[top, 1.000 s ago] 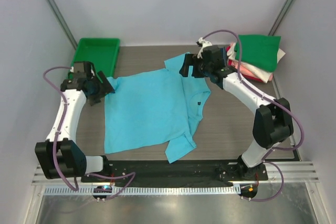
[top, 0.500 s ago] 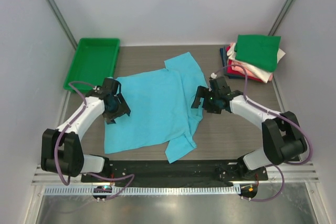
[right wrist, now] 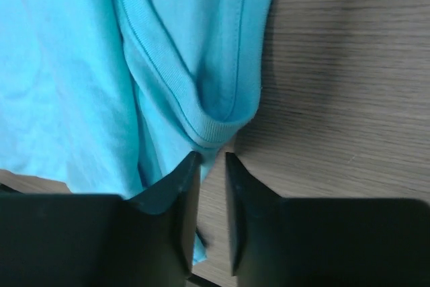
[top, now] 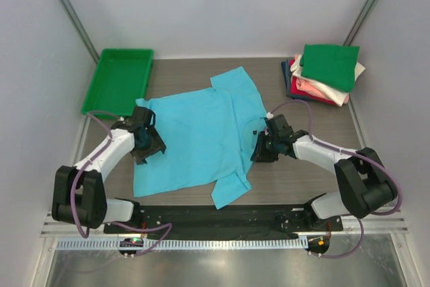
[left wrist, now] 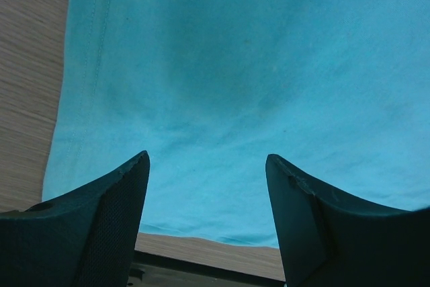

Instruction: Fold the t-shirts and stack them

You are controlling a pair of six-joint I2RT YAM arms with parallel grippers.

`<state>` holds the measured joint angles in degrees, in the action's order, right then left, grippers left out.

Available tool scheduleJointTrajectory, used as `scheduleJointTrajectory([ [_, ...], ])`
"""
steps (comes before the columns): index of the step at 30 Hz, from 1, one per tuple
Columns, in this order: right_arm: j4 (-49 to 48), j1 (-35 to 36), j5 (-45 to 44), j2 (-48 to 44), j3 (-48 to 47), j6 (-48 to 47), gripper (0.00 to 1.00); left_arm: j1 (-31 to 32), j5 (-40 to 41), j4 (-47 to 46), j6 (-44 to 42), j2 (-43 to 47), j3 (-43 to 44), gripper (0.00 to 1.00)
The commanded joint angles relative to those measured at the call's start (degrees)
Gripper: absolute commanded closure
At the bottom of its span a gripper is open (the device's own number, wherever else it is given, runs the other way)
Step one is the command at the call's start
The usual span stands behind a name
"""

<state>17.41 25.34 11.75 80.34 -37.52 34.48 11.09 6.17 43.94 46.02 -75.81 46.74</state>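
Note:
A turquoise t-shirt (top: 195, 139) lies spread on the wooden table, its right side folded over and a sleeve trailing toward the front edge. My left gripper (top: 153, 146) hovers open over the shirt's left edge, and in the left wrist view there is only flat cloth (left wrist: 235, 65) between the fingers (left wrist: 207, 159). My right gripper (top: 259, 149) is at the shirt's right edge. Its jaws (right wrist: 211, 156) are drawn nearly together, with the ribbed collar edge (right wrist: 215, 126) at their tips. A stack of folded t-shirts (top: 326, 72), green on top, sits at the back right.
A rigid green tray (top: 121, 78) stands at the back left, beside the shirt's upper left corner. The black rail holding the arm bases (top: 222, 216) runs along the front edge. Grey walls enclose the table on three sides.
Both arms came down from the shirt's far corners toward its middle edges. The right jaws went from wide open to nearly together at the collar. The left jaws stayed open.

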Motion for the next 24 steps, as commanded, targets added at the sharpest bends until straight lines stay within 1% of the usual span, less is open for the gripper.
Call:
scheduleJointTrajectory([
  [1,-3.52,-1.95,0.47,1.14,-0.28,-0.99,0.76,-0.11,0.94,-4.13,0.56,-2.84,-0.6,0.29],
  [2,-3.52,-3.1,1.77,1.4,-0.1,-1.52,0.86,-0.11,1.03,-4.65,0.39,-3.46,-0.69,0.3],
  [3,-3.52,-6.07,2.74,1.14,0.42,-1.69,0.91,-0.19,1.64,-4.83,0.21,-4.6,-0.77,0.3],
  [4,-3.35,-7.49,3.19,0.79,0.78,-1.78,0.97,-0.19,1.91,-5.09,0.04,-5.22,-0.86,0.3],
  [5,-3.26,-8.89,3.54,0.35,1.21,-1.7,0.99,-0.11,2.26,-5.44,-0.14,-5.57,-0.86,0.3],
  [6,-3.08,-11.52,3.72,-1.04,2.0,-1.7,0.99,-0.11,2.7,-5.71,-0.4,-6.62,-0.86,0.3],
  [8,-1.16,-13.82,2.24,-2.63,2.45,-1.52,0.99,-0.11,3.31,-6.32,-0.84,-7.85,-0.6,0.31],
  [13,3.77,-20.32,-6.46,-7.12,2.71,-2.92,0.99,-0.19,6.91,-6.5,-1.64,-13.56,2.21,0.34],
  [14,4.12,-21.03,-6.91,-7.47,2.54,-3.54,0.99,-0.19,7.79,-7.02,-1.64,-14.01,2.56,0.36],
  [18,5.79,-22.88,-9.19,-7.04,-0.35,-4.42,0.99,-0.28,11.57,-7.38,-2.42,-16.21,6.15,0.37],
  [20,5.97,-23.41,-11.48,-6.77,-2.28,-4.33,0.99,-0.28,14.47,-5.8,-3.04,-17.79,8.44,0.37],
  [22,6.14,-23.76,-17.95,-6.51,-3.43,-4.33,0.99,-0.28,15.53,-5.1,-3.39,-18.76,11.26,0.38],
  [24,6.32,-24.55,-20.44,-6.25,-4.84,-3.98,0.99,-0.28,17.46,-3.61,-3.66,-19.99,14.06,0.38],
])
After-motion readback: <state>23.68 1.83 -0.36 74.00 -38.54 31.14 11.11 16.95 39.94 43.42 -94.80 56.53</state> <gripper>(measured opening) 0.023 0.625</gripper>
